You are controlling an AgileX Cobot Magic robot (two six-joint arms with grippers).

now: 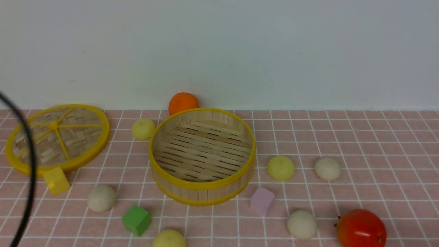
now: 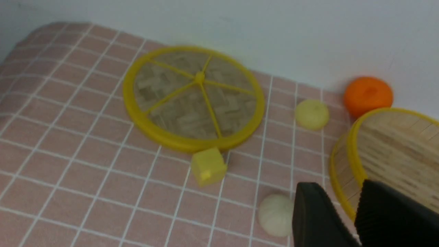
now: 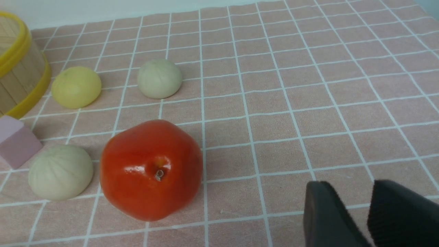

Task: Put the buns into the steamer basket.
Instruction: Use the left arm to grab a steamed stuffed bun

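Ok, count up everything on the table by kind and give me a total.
Pale yellow buns: 3
Off-white buns: 3
Cubes: 3
Fruits: 2
Steamer basket: 1
Lid: 1
Total: 13

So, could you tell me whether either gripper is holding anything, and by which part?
Nothing is held: the left gripper and right gripper both stand open and empty.

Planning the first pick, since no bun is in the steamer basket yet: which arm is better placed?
Probably left: the left gripper hangs high up, with an off-white bun and the steamer basket in its camera's view. The right gripper has the red tomato nearer than any bun.
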